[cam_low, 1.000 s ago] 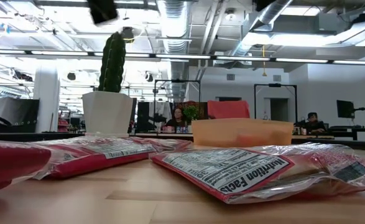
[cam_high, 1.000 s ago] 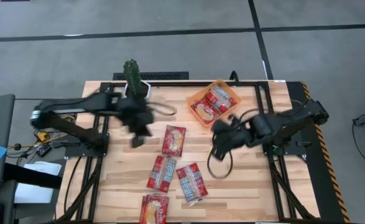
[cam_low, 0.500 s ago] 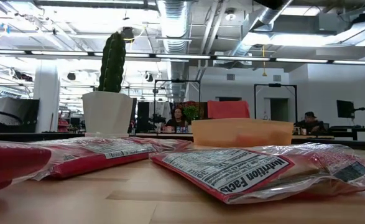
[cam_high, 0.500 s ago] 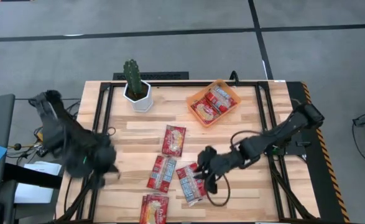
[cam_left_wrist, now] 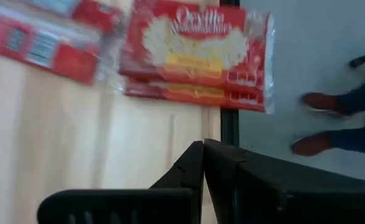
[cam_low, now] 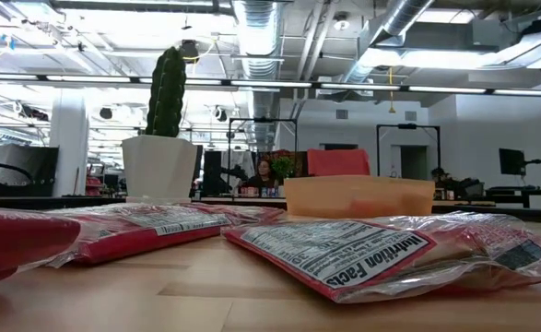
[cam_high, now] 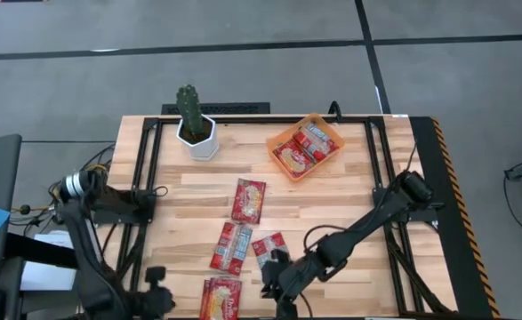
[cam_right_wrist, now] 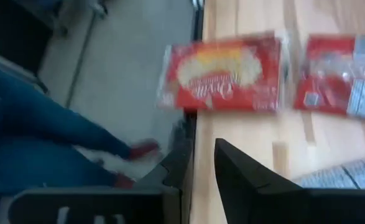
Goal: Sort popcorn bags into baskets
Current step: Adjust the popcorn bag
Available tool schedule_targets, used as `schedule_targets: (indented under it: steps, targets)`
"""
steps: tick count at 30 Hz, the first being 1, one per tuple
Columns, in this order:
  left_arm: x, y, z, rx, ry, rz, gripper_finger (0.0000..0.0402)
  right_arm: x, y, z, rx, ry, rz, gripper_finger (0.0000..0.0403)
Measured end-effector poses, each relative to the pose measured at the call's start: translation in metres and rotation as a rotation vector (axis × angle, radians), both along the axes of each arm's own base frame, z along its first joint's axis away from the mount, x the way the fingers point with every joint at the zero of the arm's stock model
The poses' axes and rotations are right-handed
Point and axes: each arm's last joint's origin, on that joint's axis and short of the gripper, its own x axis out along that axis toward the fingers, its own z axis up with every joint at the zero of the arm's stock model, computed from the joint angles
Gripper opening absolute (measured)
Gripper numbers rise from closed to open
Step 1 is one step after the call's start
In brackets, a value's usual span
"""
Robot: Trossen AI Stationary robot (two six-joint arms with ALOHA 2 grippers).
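Observation:
Several red popcorn bags lie flat on the wooden table: one at mid-table [cam_high: 249,200], two side by side [cam_high: 231,246] [cam_high: 269,253], and two overlapping at the near edge [cam_high: 220,298], also seen in the left wrist view [cam_left_wrist: 198,53] and the right wrist view [cam_right_wrist: 222,74]. The orange tray [cam_high: 328,153] at the far side holds two or three bags [cam_high: 301,149]. My left gripper [cam_high: 158,300] [cam_left_wrist: 204,144] is shut, left of the near-edge bags. My right gripper [cam_high: 274,283] [cam_right_wrist: 202,143] is open by a narrow gap, right of those bags. Neither shows in the low view.
A white pot with a green cactus [cam_high: 194,124] stands at the far left. Black frame rails [cam_high: 145,178] [cam_high: 381,178] run along both sides of the table. A person's legs in blue jeans [cam_right_wrist: 39,137] and red shoes [cam_left_wrist: 319,102] stand just past the near edge.
My left arm swung from beside the cactus across the table's left side to the near edge. My right arm swept from near the orange tray toward the near edge, past the pair of bags. The bags have not moved.

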Motion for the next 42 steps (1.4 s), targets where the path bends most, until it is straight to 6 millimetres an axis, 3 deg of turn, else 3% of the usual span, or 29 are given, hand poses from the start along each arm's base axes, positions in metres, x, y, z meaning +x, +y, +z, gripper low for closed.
schedule_targets:
  steps: [7, 11, 16, 20, 31, 42]
  targets:
    - [0.03, -0.041, -0.057, -0.162, -0.008, 0.082, 0.0, -0.002, 0.011, -0.004, -0.058, -0.001, 0.075, 0.0091]
    - [0.045, -0.06, -0.072, -0.311, -0.039, 0.064, 0.0, -0.004, 0.013, -0.005, -0.077, 0.0, 0.094, 0.0091]
    - [0.055, -0.076, -0.089, -0.493, 0.097, 0.034, 0.0, -0.009, 0.02, -0.004, -0.083, -0.015, 0.12, 0.0091]
    - [0.057, -0.083, -0.094, -0.495, 0.131, 0.024, 0.0, -0.012, 0.023, -0.003, -0.1, -0.032, 0.119, 0.0091]
    - [0.105, -0.051, -0.128, -0.281, 0.068, 0.163, 0.0, -0.012, 0.025, -0.002, -0.091, -0.042, 0.108, 0.0091]
    - [0.14, -0.019, -0.12, -0.15, 0.056, 0.113, 0.0, -0.012, 0.024, -0.003, -0.066, -0.017, 0.077, 0.0091]
